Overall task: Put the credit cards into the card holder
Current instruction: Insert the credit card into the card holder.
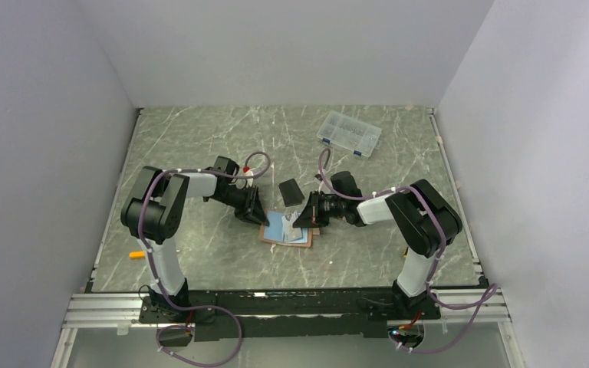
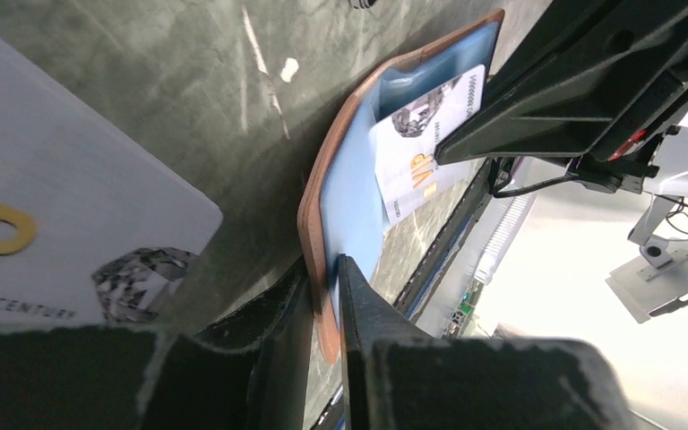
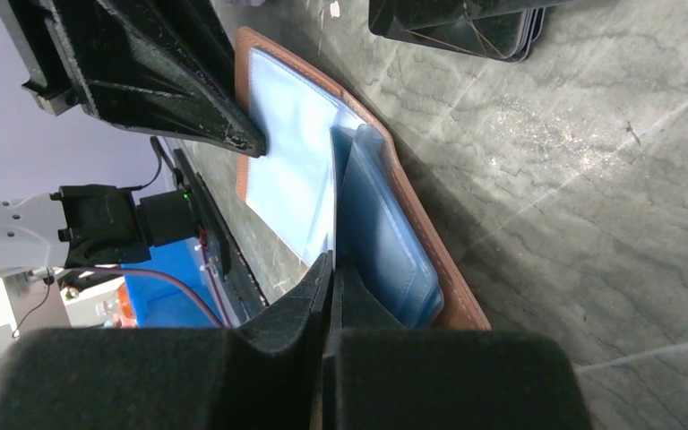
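Marble table (image 1: 199, 138) is carrying the open holder (image 1: 282, 232) at its centre. My left gripper (image 2: 322, 269), at the holder's 10 o'clock, is clamping its brown edge. My right gripper (image 3: 333, 262), at 2 o'clock, is pinching a silver card (image 2: 425, 148) that is sitting partly inside the blue pocket.

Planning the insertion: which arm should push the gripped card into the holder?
Right. The right gripper pinches the card over the holder; the left gripper clamps the holder's edge, steadying it.

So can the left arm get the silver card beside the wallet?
Probably not yet: the left pincer is shut on the wallet. The silver card lies uncovered right beside it, reachable after letting go.
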